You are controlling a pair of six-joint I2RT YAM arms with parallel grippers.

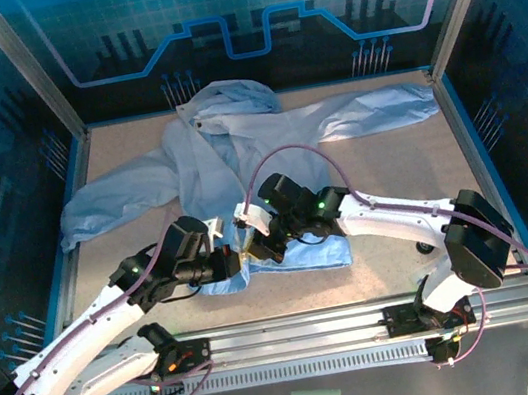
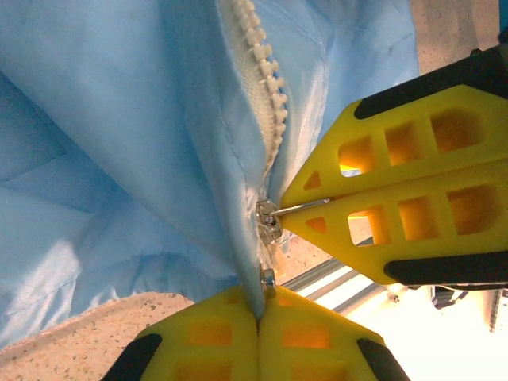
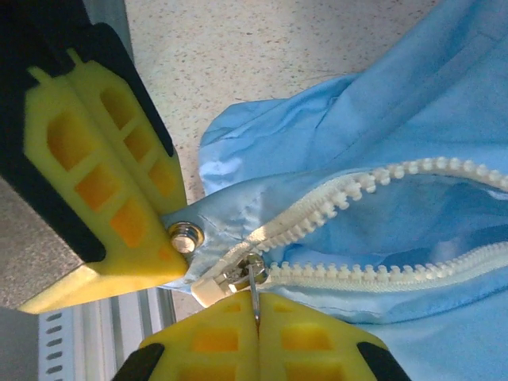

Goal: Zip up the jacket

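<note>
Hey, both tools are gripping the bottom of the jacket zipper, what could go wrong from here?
The right tool pinches only the thin pull tab, which might slip out. The left tool holds just the hem corner; if that slips, the jacket drags. Loose fabric beside the open teeth could jam the slider.

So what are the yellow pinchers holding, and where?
The left gripper pinches the jacket at its bottom hem corner, by the snap; the right gripper pinches the zipper pull by its metal tab.
</note>
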